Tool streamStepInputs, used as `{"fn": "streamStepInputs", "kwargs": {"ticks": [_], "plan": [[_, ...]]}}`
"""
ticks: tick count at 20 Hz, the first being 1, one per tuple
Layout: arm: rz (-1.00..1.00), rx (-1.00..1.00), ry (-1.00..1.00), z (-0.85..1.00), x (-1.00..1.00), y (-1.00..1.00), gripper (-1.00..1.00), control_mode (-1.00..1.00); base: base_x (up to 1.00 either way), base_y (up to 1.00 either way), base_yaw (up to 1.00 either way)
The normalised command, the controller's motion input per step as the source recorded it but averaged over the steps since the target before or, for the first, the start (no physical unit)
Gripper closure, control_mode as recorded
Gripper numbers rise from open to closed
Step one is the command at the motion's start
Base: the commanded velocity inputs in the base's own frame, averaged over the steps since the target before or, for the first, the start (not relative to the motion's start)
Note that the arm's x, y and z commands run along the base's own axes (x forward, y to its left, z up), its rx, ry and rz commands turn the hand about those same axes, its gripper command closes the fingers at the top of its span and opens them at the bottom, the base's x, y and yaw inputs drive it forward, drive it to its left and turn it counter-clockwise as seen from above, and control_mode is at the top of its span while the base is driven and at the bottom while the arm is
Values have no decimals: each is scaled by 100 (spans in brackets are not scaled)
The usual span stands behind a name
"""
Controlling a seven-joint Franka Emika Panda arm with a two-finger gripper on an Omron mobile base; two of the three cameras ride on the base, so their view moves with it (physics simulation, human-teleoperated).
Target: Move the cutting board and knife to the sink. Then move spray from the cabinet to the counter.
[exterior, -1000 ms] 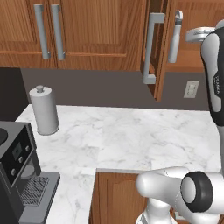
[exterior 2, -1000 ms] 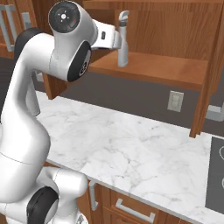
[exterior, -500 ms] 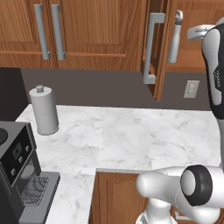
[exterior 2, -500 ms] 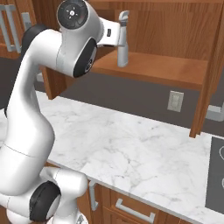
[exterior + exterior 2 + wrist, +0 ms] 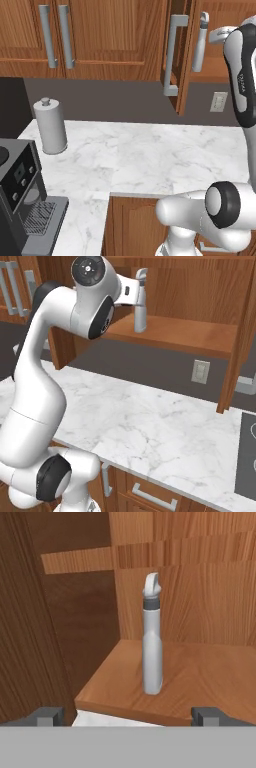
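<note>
1. Here the gripper (image 5: 128,714) shows as two dark finger tips at the bottom corners of the hand view, spread wide apart with nothing between them; it holds nothing.

2. Centred between those tips, further into the frame, stands the spray (image 5: 152,641). It is upright on the cabinet shelf (image 5: 200,672), nozzle at the top, neck narrow, base flat on the wood. The wide spread looks set to take the bottle's body from both sides.

3. In the right base view the spray (image 5: 140,301) stands at upper centre, with the white arm (image 5: 95,298) reaching in from the left, its hand just beside the bottle. Whether anything touches it I cannot tell from there.

4. In the left base view the spray (image 5: 200,42) sits at the upper right, just past the open cabinet door (image 5: 175,50), whose silver bar handle (image 5: 171,55) hangs in front. The door stands out towards the camera, which is why the shelf can be reached at all.

5. Below lies the counter (image 5: 150,160), white marble with grey veins, across the middle of the frame; its bare middle looks the likely place to set the bottle.

6. At the left of that view stand a paper-towel roll (image 5: 50,126) and, lower left, a dark coffee machine (image 5: 22,200).

7. A wall socket (image 5: 200,371) sits on the dark backsplash, right of centre.

8. Judging by this, the step in hand is the approach to the spray, grasp not yet made.
</note>
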Motion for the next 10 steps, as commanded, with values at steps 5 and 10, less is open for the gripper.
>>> {"fn": "streamStepInputs", "kwargs": {"ticks": [5,10], "plan": [[0,0,0,0,21,0,-100,-100,0,0,0],[0,0,1,0,18,-2,-100,-100,0,0,0]]}}
